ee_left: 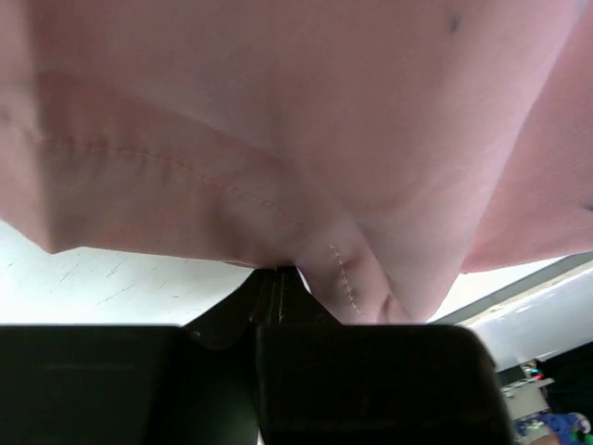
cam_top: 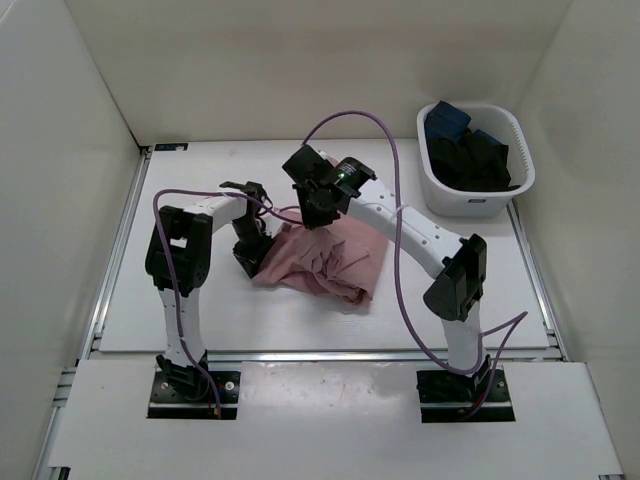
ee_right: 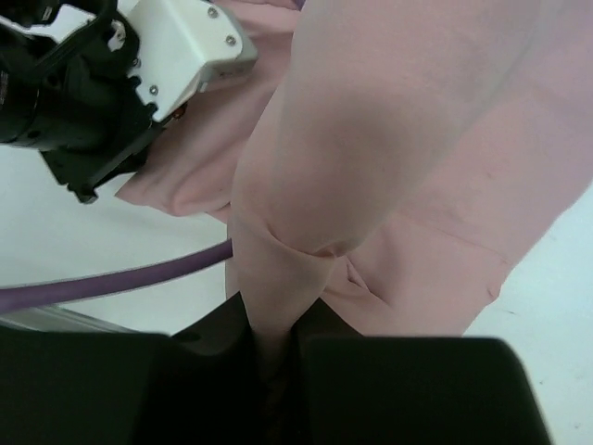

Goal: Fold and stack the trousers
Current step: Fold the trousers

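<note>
The dusty-pink trousers [cam_top: 325,260] lie bunched in a wrinkled heap in the middle of the white table. My left gripper [cam_top: 250,258] is at the heap's left edge. In the left wrist view the left gripper [ee_left: 278,273] has its jaws pressed together on a hemmed edge of the trousers [ee_left: 278,111], which drape over the camera. My right gripper [cam_top: 318,215] is at the heap's far edge. In the right wrist view the right gripper [ee_right: 273,324] is shut on a raised fold of the trousers [ee_right: 389,139].
A white basket [cam_top: 475,205] holding dark blue and black garments [cam_top: 470,150] stands at the back right. A purple cable [ee_right: 111,278] runs under the lifted fabric, with the left arm's wrist [ee_right: 139,65] close by. White walls enclose the table on three sides.
</note>
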`<control>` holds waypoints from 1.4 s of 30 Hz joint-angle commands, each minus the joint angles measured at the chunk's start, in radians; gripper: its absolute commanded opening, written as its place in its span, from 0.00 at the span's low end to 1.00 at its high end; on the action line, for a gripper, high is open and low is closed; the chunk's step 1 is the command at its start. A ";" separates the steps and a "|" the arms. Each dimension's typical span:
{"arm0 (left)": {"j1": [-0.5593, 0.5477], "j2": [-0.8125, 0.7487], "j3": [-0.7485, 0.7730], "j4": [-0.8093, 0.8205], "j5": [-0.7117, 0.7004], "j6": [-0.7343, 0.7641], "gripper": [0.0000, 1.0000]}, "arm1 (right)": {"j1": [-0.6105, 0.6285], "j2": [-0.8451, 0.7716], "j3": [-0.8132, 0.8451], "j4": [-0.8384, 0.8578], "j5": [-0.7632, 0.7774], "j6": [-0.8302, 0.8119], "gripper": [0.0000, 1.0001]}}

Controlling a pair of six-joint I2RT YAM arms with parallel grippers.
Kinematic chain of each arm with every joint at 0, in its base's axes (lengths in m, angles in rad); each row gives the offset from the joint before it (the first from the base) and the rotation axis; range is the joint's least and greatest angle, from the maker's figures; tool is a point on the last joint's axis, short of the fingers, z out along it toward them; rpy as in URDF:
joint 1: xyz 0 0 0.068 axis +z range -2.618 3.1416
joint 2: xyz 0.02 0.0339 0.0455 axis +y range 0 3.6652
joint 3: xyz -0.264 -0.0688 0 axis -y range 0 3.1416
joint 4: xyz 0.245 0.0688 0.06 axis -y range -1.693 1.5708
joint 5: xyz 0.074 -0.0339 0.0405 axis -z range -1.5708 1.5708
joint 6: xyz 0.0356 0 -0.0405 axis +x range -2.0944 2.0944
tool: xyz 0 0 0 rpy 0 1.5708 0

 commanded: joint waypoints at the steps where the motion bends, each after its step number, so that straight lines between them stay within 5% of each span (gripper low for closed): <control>1: 0.031 -0.026 -0.026 0.102 0.093 0.006 0.14 | 0.016 -0.109 -0.047 0.153 -0.055 -0.011 0.00; 10: 0.031 -0.108 -0.058 0.102 0.129 0.024 0.14 | 0.037 -0.145 -0.067 0.436 -0.403 -0.089 0.00; 17: 0.031 -0.117 -0.047 0.102 0.110 0.006 0.14 | 0.028 0.053 0.066 0.285 -0.492 -0.091 0.00; 19: 0.052 -0.126 -0.056 0.102 -0.012 -0.005 0.22 | 0.016 0.079 0.040 0.296 -0.508 -0.075 0.00; 20: 0.066 -0.141 -0.056 0.115 -0.068 -0.019 0.38 | -0.001 0.099 0.040 0.296 -0.517 -0.075 0.01; 21: 0.084 -0.141 -0.056 0.130 -0.125 -0.032 0.44 | -0.001 0.099 0.040 0.296 -0.517 -0.063 0.03; 25: 0.242 -0.153 0.034 0.130 -0.327 -0.023 0.63 | -0.027 0.155 0.040 0.316 -0.508 -0.049 0.20; 29: 0.394 -0.068 0.236 0.103 -0.407 0.010 0.64 | -0.027 0.272 0.118 0.365 -0.520 -0.009 0.56; 34: 0.385 -0.025 0.456 0.049 -0.418 0.047 0.66 | -0.027 0.317 0.244 0.455 -0.601 0.034 0.97; 38: 0.339 -0.060 0.493 0.027 -0.385 0.056 0.66 | -0.027 0.091 0.086 0.505 -0.551 0.008 0.99; 42: 0.232 -0.147 0.493 -0.016 -0.201 0.090 0.66 | -0.062 -0.190 -0.279 0.465 -0.220 0.149 0.99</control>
